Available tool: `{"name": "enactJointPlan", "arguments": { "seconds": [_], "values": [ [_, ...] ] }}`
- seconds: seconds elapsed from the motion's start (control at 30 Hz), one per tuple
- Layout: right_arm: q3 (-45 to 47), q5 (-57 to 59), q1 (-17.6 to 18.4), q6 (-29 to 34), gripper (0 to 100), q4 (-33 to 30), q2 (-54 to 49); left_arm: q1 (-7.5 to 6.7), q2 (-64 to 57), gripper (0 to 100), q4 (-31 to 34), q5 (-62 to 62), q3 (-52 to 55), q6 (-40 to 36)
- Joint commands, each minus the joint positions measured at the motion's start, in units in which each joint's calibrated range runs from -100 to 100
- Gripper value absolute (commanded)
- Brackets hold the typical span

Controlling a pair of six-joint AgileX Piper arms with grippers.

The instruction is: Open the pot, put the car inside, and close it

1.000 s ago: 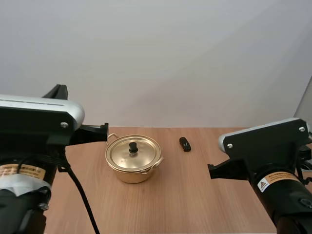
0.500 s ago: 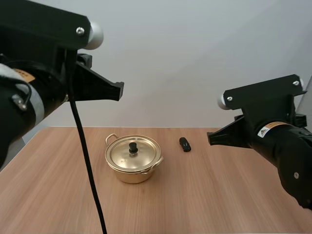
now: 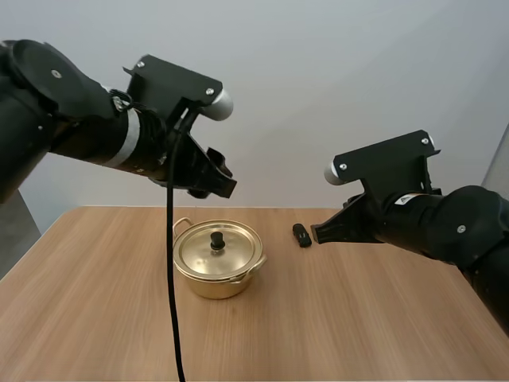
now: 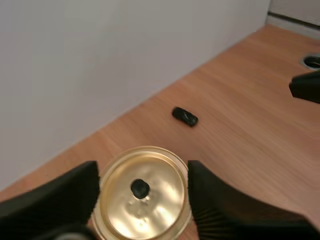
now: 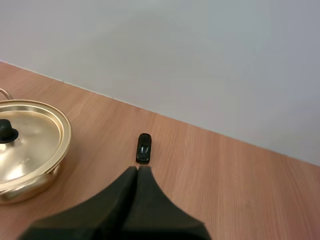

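Above the table (image 3: 358,318) my arms have swung forward: left gripper (image 4: 142,172), spread apart, over the pot's (image 3: 216,285) lid (image 4: 160,192) for lifting; right gripper (image 5: 137,172), pressed together, near the car (image 5: 144,148).

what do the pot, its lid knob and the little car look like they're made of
Pot: looks like thin metal with a shiny gold-coloured finish, judging by the bright reflections on it; whether brass or coated aluminium, I cannot tell. Lid knob: matte black, probably plastic. Car: black with a slight gloss, possibly plastic or painted metal; too small to say.
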Motion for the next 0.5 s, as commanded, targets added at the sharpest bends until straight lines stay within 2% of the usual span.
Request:
{"name": "enactJointPlan", "arguments": {
  "seconds": [0.0,0.47],
  "values": [
    [0.03,-0.11,-0.01,-0.86,0,0.3,-0.02,0.01,32.35,100,0.0,1.59,-0.37,-1.69],
    [0.03,-0.27,-0.01,-0.86,0,0.3,-0.02,-0.21,39.69,98,0.84,-4.27,-2.78,-3.4]
  ]
}}
